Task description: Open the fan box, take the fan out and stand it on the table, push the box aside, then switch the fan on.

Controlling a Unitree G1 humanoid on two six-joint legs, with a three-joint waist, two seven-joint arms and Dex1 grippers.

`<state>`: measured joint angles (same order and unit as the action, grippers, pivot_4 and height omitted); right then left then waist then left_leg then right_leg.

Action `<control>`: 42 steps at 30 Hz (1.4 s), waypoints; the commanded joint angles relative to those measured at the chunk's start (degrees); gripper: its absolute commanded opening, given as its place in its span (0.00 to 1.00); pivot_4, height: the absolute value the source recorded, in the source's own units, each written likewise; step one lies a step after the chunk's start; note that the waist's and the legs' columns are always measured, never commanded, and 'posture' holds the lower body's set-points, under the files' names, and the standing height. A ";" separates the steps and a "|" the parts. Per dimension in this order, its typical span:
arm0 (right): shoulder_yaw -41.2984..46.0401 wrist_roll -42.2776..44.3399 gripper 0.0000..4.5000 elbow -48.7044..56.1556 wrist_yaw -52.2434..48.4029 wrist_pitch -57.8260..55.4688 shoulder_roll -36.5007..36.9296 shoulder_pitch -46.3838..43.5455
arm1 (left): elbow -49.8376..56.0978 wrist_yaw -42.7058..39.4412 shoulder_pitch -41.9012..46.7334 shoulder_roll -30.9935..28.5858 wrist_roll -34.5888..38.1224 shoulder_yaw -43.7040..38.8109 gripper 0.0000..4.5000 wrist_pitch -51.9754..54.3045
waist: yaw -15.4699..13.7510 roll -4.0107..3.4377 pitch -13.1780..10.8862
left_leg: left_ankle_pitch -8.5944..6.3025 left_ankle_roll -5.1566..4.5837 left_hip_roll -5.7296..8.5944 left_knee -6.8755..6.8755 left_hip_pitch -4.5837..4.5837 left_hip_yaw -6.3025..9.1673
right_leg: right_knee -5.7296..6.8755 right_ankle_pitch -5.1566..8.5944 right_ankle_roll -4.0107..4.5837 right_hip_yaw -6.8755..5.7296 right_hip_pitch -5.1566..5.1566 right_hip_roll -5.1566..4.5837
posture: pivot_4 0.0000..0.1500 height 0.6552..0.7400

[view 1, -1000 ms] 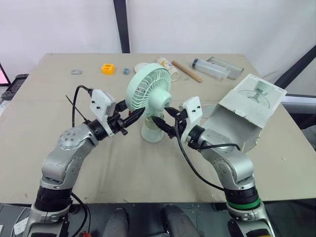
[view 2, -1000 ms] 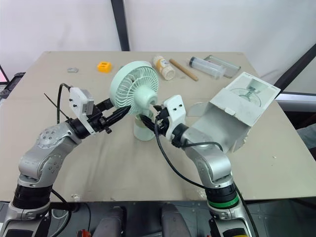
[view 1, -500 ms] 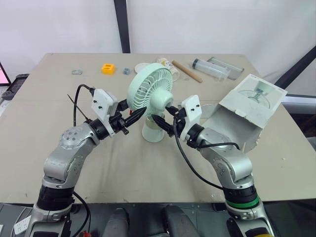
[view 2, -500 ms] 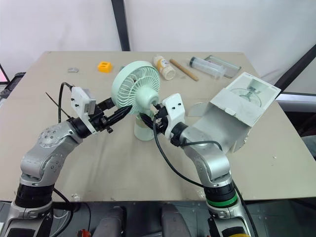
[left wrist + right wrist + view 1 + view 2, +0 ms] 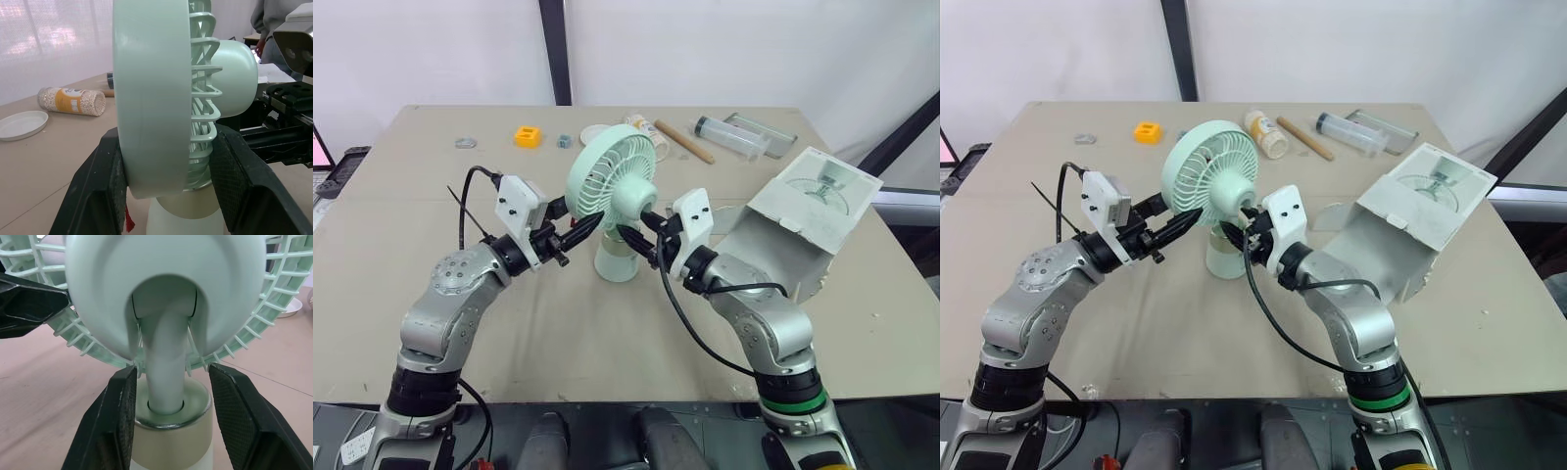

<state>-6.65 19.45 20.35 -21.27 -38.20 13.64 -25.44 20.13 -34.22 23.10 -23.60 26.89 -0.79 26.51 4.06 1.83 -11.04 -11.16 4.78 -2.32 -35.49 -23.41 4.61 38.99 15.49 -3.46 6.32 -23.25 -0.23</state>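
Left claw (image 5: 589,223), centre-left in the head view, is clamping the lower rim of the fan (image 5: 612,178) cage, and we are seeing its pads (image 5: 117,181) pressing on the front and back of the grille. We are judging the step as settling the fan upright at mid-frame on the table (image 5: 431,186), with its base seemingly flat already. To do it well we are wanting a light squeeze, since the thin cage looks easy to flex. We are also advising that one claw lets go at a time, so the top-heavy head is not tipping. Just right of the stem, the right claw (image 5: 634,233) is straddling the neck with its fingers spread, not pinching. Farther right, the box (image 5: 793,230) is lying open behind that arm. Against a second ago, the fan is standing in much the same place, and the right claw is sitting at the same height, still at the neck. The box is lying unchanged.
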 commanded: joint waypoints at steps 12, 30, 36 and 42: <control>0.83 0.49 0.09 0.83 -0.72 0.79 -0.29 -0.40 | 1.42 0.58 0.81 1.15 -0.51 0.64 0.41 -0.75 | -0.02 0.00 0.00 | 0.00 0.00 0.01 0.00 0.00 0.00 | 0.00 0.01 -0.02 0.00 0.01 -0.01 | 1.00 1.00; 0.98 -0.24 0.09 0.48 -0.61 1.31 -0.39 -0.29 | 0.30 -0.92 1.39 0.35 4.32 -3.63 0.98 1.39 | 0.00 0.01 0.00 | 0.00 0.00 0.00 0.00 0.00 0.00 | 0.00 0.03 -0.05 0.00 0.00 0.00 | 1.00 1.00; 1.99 -0.04 0.09 -0.57 -2.07 2.23 0.91 -0.84 | -1.33 -7.48 2.73 -6.79 13.15 -9.47 0.98 7.72 | 0.16 0.00 0.00 | 0.00 0.00 -0.02 0.00 0.00 0.00 | -0.01 0.07 -0.11 0.00 -0.02 0.02 | 1.00 1.00; 4.12 1.51 0.09 -4.39 -8.19 5.58 4.71 -3.93 | -2.40 -16.23 -0.75 -17.63 17.64 -11.44 0.98 14.64 | 0.19 -0.03 -0.02 | 0.00 0.00 -0.01 0.02 0.00 0.00 | -0.03 0.09 -0.13 -0.01 -0.02 0.00 | 1.00 1.00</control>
<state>-5.98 20.31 16.08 -27.49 -35.13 16.77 -27.49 17.25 -47.68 22.89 -39.04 42.52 -10.15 39.35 4.26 1.81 -11.05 -11.16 4.78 -2.34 -35.47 -23.40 4.61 38.97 15.58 -3.59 6.30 -23.27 -0.22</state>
